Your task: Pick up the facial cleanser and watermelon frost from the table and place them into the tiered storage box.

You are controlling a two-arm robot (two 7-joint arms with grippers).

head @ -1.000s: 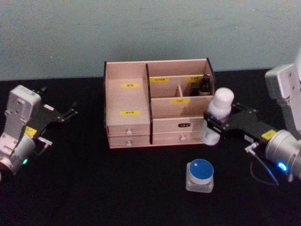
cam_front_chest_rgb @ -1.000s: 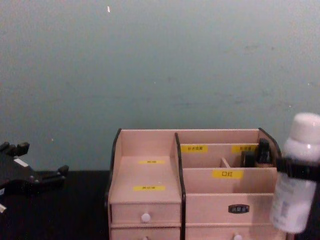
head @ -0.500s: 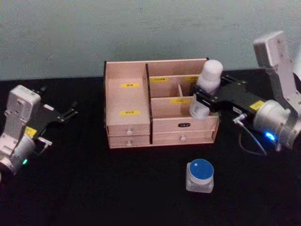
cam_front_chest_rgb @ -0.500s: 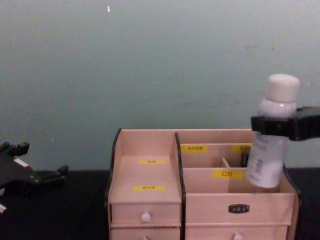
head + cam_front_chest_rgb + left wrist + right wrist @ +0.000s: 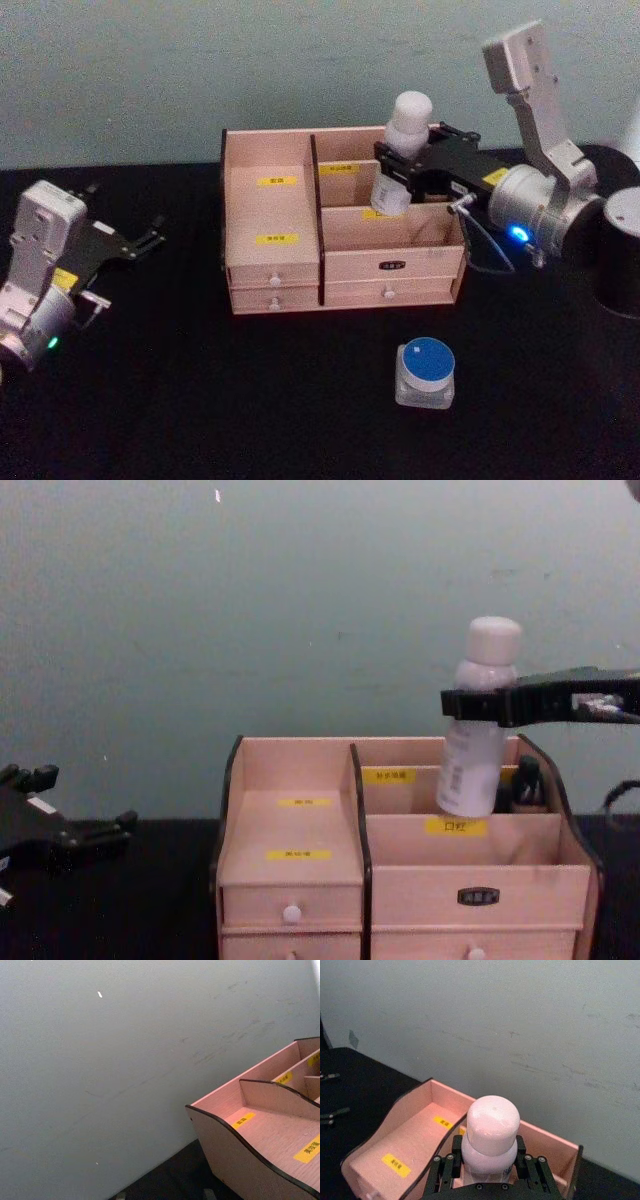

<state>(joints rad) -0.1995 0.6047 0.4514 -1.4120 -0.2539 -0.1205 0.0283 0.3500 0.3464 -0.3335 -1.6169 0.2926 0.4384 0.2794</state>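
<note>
Your right gripper [image 5: 398,166] is clamping the facial cleanser [image 5: 411,112] at its neck, holding it tilted above the back-right compartments of the tiered storage box [image 5: 272,215]. I think its base is risking to catch a divider [image 5: 383,191] when going down tilted. The watermelon frost [image 5: 425,372] is waiting in front of the box, and the left gripper [image 5: 140,240] is idling open, well to the left of it.

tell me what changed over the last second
The right gripper, shut on the facial cleanser, lifted it from beside the right end of the tiered storage box and carried it left; it now hangs over the box's right-hand compartments. The watermelon frost, the box and the left gripper stayed put.
</note>
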